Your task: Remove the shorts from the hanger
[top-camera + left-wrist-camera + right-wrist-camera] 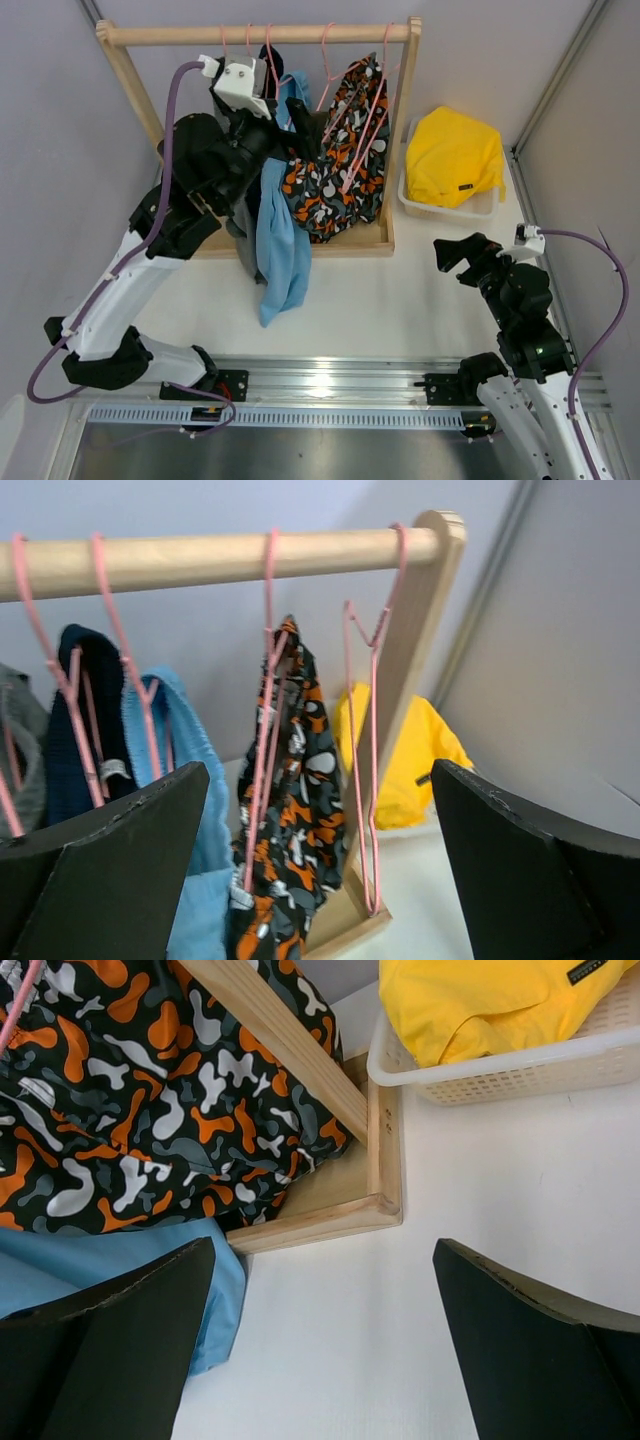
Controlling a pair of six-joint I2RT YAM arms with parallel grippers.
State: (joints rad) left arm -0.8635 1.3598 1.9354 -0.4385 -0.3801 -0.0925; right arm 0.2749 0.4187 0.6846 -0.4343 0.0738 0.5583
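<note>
Your left gripper (320,770) gapes wide before the shorts (298,830), mid-frame; your right gripper (322,1248) gapes too, above the table (330,1360).

1. Both our arms, the left arm (120,290) and the right arm (520,300), have white shells on the long links and matte black housings at the joints.
2. A purple-grey left cable (168,140) runs along one arm, and a matching right cable (622,285) along the other.
3. A white camera housing (243,82) caps our left wrist.
4. Our left hand (320,770) and right hand (323,1250) have black, wedge-shaped fingers (530,1350) with rough edges.
5. Our base mounts (215,385) are black.
</note>
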